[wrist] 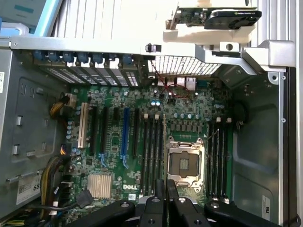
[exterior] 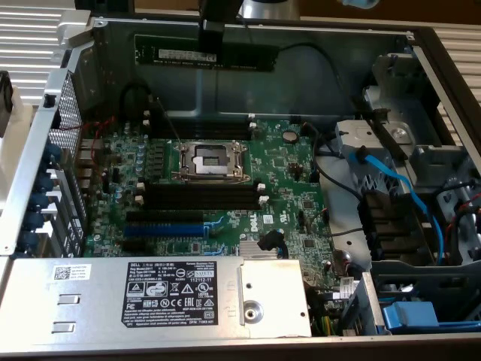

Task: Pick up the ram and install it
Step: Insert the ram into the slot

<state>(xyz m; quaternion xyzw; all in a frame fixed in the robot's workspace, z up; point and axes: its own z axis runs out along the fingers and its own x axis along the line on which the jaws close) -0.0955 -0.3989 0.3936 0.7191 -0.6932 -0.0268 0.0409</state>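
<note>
the ram (exterior: 176, 56) is being clamped mid-length by the nearly closed gripper (exterior: 213, 43), level at the far side, likely to match the black slots (exterior: 203, 197).

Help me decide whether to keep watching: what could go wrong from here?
The tool pinches the long dark memory stick with a white label strip on a narrow patch, so it may tilt when pressed. The empty black memory slots flank the open silver processor socket; a misaimed descent could hit it. A thin black wire crosses nearby and may snag.
</note>
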